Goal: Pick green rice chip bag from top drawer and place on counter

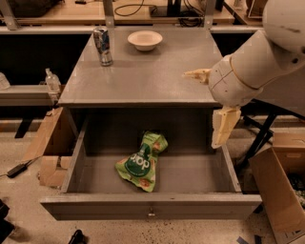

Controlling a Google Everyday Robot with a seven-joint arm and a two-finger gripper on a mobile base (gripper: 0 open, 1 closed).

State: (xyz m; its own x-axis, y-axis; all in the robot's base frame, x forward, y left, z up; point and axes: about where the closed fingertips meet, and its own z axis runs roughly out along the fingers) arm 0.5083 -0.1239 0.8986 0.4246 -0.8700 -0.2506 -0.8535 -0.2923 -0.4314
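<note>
The tool (201, 109) hangs off the right front corner of the worktop (152, 76), out at the end of the bulky white arm (257, 57). Its two cream fingers (224, 126) are spread wide apart, one reaching left over the grey top and the other pointing down over the drawer's right wall, with nothing between them.

By my reckoning the job has barely started. The top drawer (95, 207) is pulled fully out, so the way in is open, but the green rice chip bag (140, 163) lies untouched on the drawer floor. It sits a little left of middle, crumpled and logo up, well apart from the tool. Reaching down, gripping, lifting and setting it on top are all left to do.

The worktop has plenty of bare grey space at the front. A silver drink can (103, 46) and a shallow white bowl (145, 40) stand near the back, the can to the left of the bowl, and neither blocks a landing spot.

Around it the room is cluttered — a cardboard box (279, 186) stands at the right and torn cardboard (50, 143) leans against the cabinet's left side. A wooden bench (62, 12) strung with cables runs behind, and the floor (24, 209) is speckled.
</note>
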